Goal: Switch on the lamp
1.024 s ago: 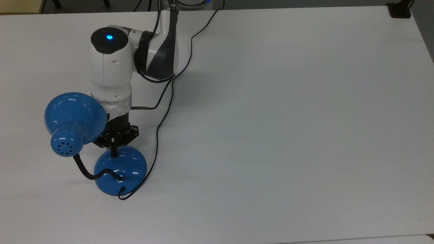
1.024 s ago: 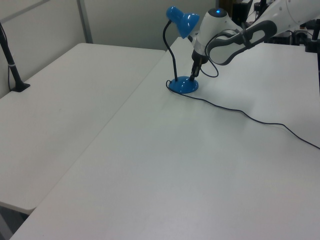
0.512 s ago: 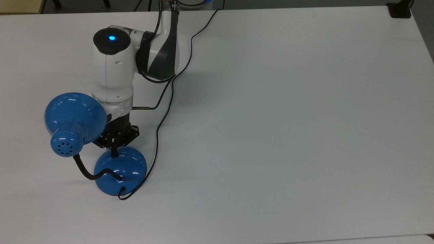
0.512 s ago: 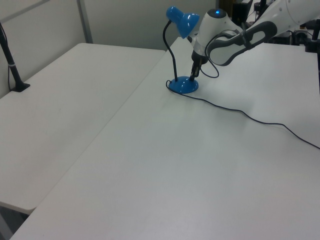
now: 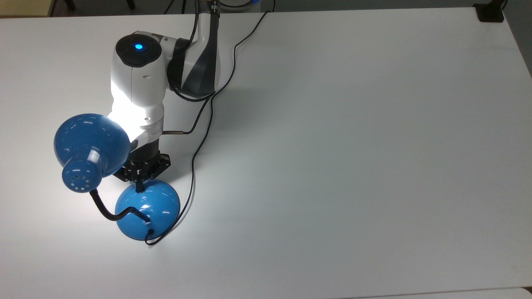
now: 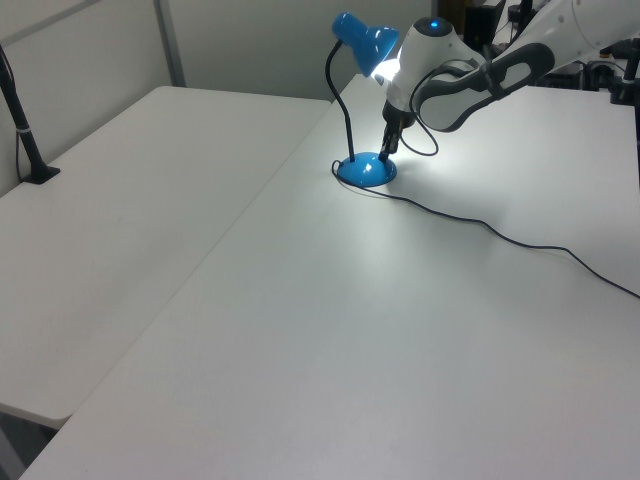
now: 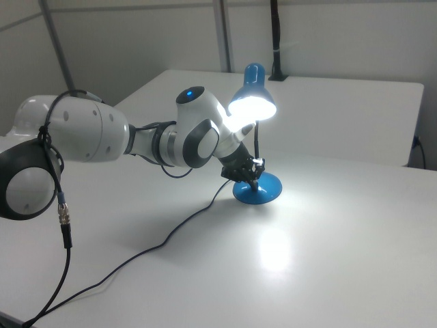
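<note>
So, blue lamp lit up on the white table at the top view's left, gripper tip pressed on its round base, fingers look pinched together, bright pool of light on the tabletop.

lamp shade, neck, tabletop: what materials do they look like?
Lamp shade: glossy blue, likely painted metal or hard plastic; sharp highlights, vent holes at the cap.
Neck: matte black, looks like flexible gooseneck tubing; it holds an S-curve.
Tabletop: smooth white, probably laminate; it shows a soft pool of light near the lamp's base.
</note>
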Motion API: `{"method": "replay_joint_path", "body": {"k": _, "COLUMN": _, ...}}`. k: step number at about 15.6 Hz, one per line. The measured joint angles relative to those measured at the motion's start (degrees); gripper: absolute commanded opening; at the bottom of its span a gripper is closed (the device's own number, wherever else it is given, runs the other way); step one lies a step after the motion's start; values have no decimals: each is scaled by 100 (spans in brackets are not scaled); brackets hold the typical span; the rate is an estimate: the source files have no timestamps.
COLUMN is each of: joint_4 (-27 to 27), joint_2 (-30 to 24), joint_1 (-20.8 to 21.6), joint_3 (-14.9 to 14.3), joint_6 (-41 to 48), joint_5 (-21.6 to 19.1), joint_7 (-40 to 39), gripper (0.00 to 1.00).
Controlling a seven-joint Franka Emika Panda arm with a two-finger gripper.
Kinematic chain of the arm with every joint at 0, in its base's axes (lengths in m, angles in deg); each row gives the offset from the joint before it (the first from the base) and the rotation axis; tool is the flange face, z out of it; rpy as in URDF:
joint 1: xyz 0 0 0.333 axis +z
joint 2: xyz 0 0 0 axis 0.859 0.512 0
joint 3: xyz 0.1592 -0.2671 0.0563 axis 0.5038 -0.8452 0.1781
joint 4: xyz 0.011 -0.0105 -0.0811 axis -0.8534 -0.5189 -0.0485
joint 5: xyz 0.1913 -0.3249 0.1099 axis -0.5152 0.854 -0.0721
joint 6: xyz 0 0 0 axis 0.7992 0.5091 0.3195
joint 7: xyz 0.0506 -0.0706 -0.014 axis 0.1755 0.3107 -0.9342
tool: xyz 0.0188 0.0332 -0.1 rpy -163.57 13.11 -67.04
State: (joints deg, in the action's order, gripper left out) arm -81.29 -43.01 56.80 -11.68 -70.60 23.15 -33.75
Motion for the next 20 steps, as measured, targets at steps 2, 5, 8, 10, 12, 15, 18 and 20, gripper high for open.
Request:
{"method": "replay_joint_path", "body": {"k": 2, "joint_4": 0, "joint_2": 0, "joint_1": 0, "joint_3": 0, "joint_6": 0, "joint_5": 0, "joint_7": 0, "gripper": 0}}
{"method": "replay_joint_path", "body": {"k": 5, "joint_4": 0, "joint_2": 0, "joint_1": 0, "joint_3": 0, "joint_6": 0, "joint_5": 0, "joint_7": 0, "gripper": 0}}
{"method": "replay_joint_path", "body": {"k": 8, "joint_4": 0, "joint_2": 0, "joint_1": 0, "joint_3": 0, "joint_6": 0, "joint_5": 0, "joint_7": 0, "gripper": 0}}
{"method": "replay_joint_path", "body": {"k": 10, "joint_4": 0, "joint_2": 0, "joint_1": 0, "joint_3": 0, "joint_6": 0, "joint_5": 0, "joint_7": 0, "gripper": 0}}
{"method": "replay_joint_path", "body": {"k": 12, "joint_4": 0, "joint_2": 0, "joint_1": 0, "joint_3": 0, "joint_6": 0, "joint_5": 0, "joint_7": 0, "gripper": 0}}
{"method": "replay_joint_path", "body": {"k": 15, "joint_4": 11, "joint_2": -10, "joint_1": -4, "joint_3": 0, "joint_6": 2, "joint_5": 2, "joint_7": 0, "gripper": 0}}
{"method": "replay_joint_path", "body": {"k": 18, "joint_4": 11, "joint_2": -10, "joint_1": -5, "joint_3": 0, "joint_6": 2, "joint_5": 2, "joint_7": 0, "gripper": 0}}
{"method": "replay_joint_path", "body": {"k": 20, "joint_4": -284, "joint_2": -254, "joint_1": -45, "joint_3": -14, "joint_6": 284, "joint_5": 2, "joint_7": -110, "gripper": 0}}
